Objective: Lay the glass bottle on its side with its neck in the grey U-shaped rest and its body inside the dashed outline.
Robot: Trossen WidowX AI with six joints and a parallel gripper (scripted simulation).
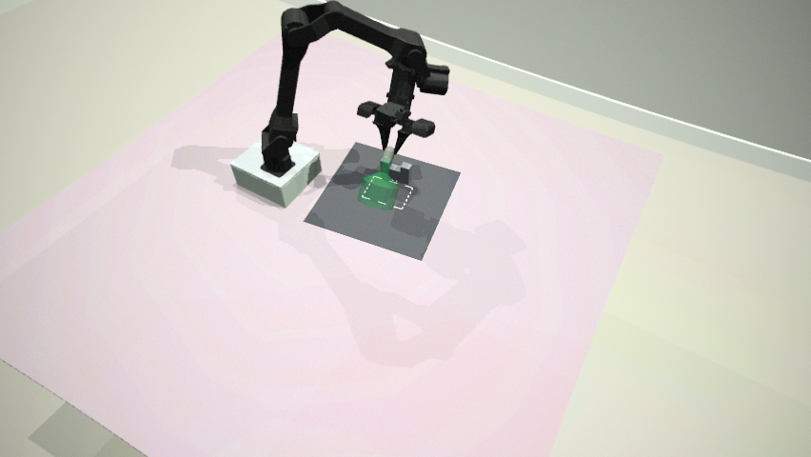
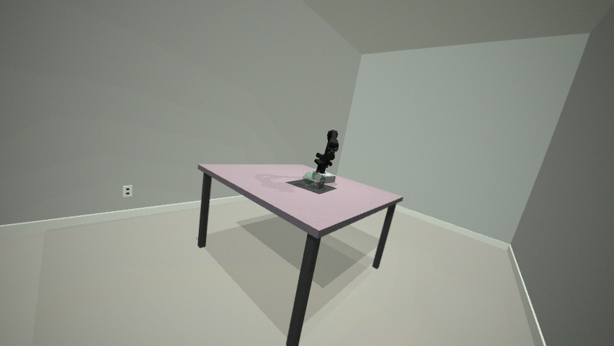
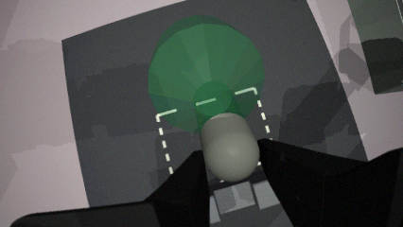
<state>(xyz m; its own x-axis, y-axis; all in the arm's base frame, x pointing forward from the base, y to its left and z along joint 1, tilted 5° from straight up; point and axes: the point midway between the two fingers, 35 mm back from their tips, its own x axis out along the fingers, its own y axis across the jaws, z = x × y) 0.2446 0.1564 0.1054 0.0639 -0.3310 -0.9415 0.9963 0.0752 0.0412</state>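
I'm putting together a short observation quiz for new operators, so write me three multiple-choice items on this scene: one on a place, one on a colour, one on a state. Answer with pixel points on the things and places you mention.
1. Where is the arm's base mounted?
A) On the dark mat
B) On a pale block beside the dark mat
C) On the floor

2. What colour is the bottle's body?
A) Green
B) Amber
C) Blue

3. What is the claw doing?
A) Standing wide open, away from the bottle
B) Shut with nothing in it
C) Gripping the bottle at its pale top

Key:
1 B: the top view shows the arm's foot on the pale block [image 1: 258, 184], next to the dark mat [image 1: 363, 227].
2 A: the bottle [image 1: 377, 194] [image 3: 205, 57] shows green in the top and wrist views.
3 C: the claw [image 1: 390, 151] [image 3: 231, 153] has its fingers on either side of the pale top [image 1: 388, 151] [image 3: 232, 151].
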